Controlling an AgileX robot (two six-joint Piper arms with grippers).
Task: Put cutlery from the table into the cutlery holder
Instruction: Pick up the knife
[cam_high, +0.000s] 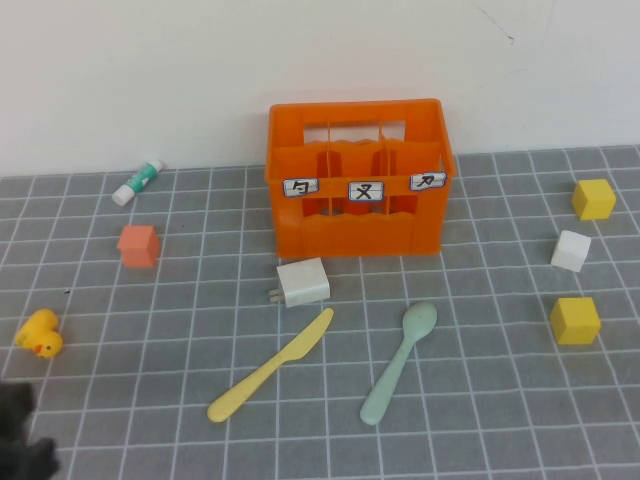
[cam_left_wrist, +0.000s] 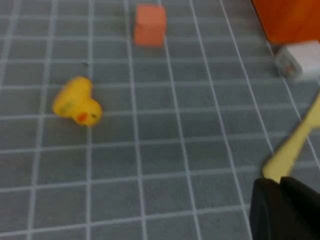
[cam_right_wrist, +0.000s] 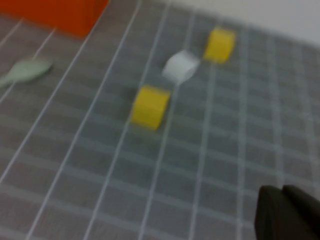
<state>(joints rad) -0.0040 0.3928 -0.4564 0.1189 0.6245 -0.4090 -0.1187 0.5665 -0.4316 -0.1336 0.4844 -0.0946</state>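
Nearest the raised camera, at the lower left corner of the frame, the left hand (cam_high: 25, 440) is seen as a dark shape, fingers pressed together and holding nothing. On the grey tabletop (cam_high: 480, 420) the pale yellow knife (cam_high: 270, 365) and the mint-green spoon (cam_high: 399, 362) lie at lower centre, apart from each other. Just beyond the knife's tip a white charger block (cam_high: 302, 282) is found, close before the orange cutlery holder (cam_high: 357, 178). A yellow duck (cam_high: 39, 334), an orange cube (cam_high: 138, 245) and a white-and-green tube (cam_high: 137, 181) are spread at the left; two yellow cubes (cam_high: 575, 320) and a white cube (cam_high: 570, 250) at the right.

From the left wrist, the knife handle (cam_left_wrist: 295, 145) is seen just beyond the closed fingers (cam_left_wrist: 285, 210).

From the right wrist, the right hand (cam_right_wrist: 287, 212) is shown at lower right, pressed together, empty; the spoon bowl (cam_right_wrist: 27, 71) lies at the left edge.
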